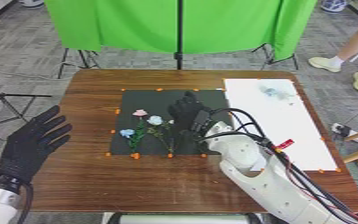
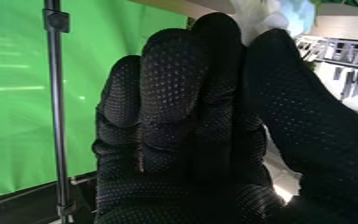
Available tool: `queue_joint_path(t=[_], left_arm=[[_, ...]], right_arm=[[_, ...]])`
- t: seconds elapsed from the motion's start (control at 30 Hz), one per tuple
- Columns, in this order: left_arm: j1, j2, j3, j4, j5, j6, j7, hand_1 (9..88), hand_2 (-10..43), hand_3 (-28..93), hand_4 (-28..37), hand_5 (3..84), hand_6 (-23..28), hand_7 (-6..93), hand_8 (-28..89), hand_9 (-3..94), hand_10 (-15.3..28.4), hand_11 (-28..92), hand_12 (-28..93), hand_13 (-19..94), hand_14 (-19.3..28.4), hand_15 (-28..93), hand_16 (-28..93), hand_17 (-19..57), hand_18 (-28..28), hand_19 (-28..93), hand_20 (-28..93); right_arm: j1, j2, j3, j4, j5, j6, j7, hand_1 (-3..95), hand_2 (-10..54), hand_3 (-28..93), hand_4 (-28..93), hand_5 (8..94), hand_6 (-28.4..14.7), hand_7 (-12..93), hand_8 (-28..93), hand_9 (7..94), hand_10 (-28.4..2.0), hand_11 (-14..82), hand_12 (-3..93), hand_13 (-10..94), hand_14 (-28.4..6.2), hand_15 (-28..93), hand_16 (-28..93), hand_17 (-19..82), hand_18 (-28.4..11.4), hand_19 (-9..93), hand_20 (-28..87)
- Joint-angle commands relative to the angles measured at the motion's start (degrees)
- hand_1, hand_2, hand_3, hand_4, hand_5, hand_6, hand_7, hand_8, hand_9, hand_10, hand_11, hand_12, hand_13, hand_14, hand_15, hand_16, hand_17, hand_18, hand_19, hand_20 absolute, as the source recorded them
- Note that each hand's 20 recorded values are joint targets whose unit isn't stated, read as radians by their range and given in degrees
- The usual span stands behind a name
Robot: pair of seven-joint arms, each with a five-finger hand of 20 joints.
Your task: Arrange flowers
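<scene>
Table (image 1: 87, 125), 9 o'clock side: left hand (image 1: 26, 147), fingers spread.
Flowers' axis: stems (image 1: 171, 145) to 6 o'clock, blooms (image 1: 155, 120) to 12, on dark mat (image 1: 149, 100).
Bearing: blooms at 8 o'clock from right hand (image 1: 189, 111), the nearer; fingers curled in, pressed together.
Margin: white sheet (image 1: 282, 135) at 4; sweeping right-to-left could brush petals.

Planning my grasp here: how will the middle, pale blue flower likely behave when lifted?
The pale blue flower probably droops or twists, its broad bloom topping a long, thin stem. It may snag the pink flower lying close beside it.
</scene>
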Motion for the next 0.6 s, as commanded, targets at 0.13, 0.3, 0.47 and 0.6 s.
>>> queue_joint_path(t=[0.13, 0.3, 0.47, 0.6], left_arm=[[0.8, -0.11, -0.04, 0.31, -0.29, -0.22, -0.31, 24.4, -0.8, 70, -28.2, 26.9, 2.1, 21.3, -12, 21.7, 10.3, 23, 16, 17, 13.3, 35, -2, -11.5, 19.0, 41, 7], [0.5, -0.20, 0.07, 0.39, -0.24, -0.31, -0.38, 24.4, -0.9, 70, -28.2, 27.0, 2.2, 21.3, -12, 21.8, 10.3, 23, 16, 17, 13.3, 35, -2, -11.5, 19.0, 41, 7], [0.6, -0.35, -0.09, 0.28, -0.22, -0.15, -0.26, 24.4, -0.8, 70, -28.3, 26.9, 2.2, 21.3, -12, 21.7, 10.3, 23, 16, 17, 13.2, 35, -2, -11.5, 19.0, 41, 7], [1.4, -0.57, -0.35, -0.01, -0.24, 0.30, 0.27, 24.4, -0.8, 70, -28.2, 26.9, 2.2, 21.3, -12, 21.8, 10.3, 23, 16, 17, 13.3, 35, -2, -11.5, 19.0, 41, 7]], right_arm=[[-0.1, -0.5, 1.1, 1.0, -0.8, -1.1, -0.4, 41.8, -9.5, 81, -28, 67.7, 3.9, 53, -9, 86.3, -1.3, 19.4, 46.9, 80, 0.0, 51, 32, 30, -14.7, 75, 36], [-1.1, -0.9, 4.4, -1.7, 2.3, -0.3, -0.5, 36.3, -9.5, 80, -28, 67.6, 3.5, 52, -9, 82.1, -3.2, 31.1, 36.9, 79, -0.6, 53, 28, 30, -15.0, 75, 37], [0.4, 2.3, 9.2, -1.7, 5.6, 0.1, 4.3, 30.4, -7.7, 83, -28, 65.0, 3.1, 47, -8, 76.3, -6.1, 38.7, 26.4, 76, -1.6, 54, 27, 28, -15.5, 75, 37], [2.2, 7.4, 12.7, 0.2, 7.1, -5.7, 10.9, 26.4, -5.3, 89, -28, 55.0, 2.6, 44, -22, 62.0, -8.2, 39.6, 23.8, 61, -3.9, 57, 21, 24, -15.4, 73, 37]])
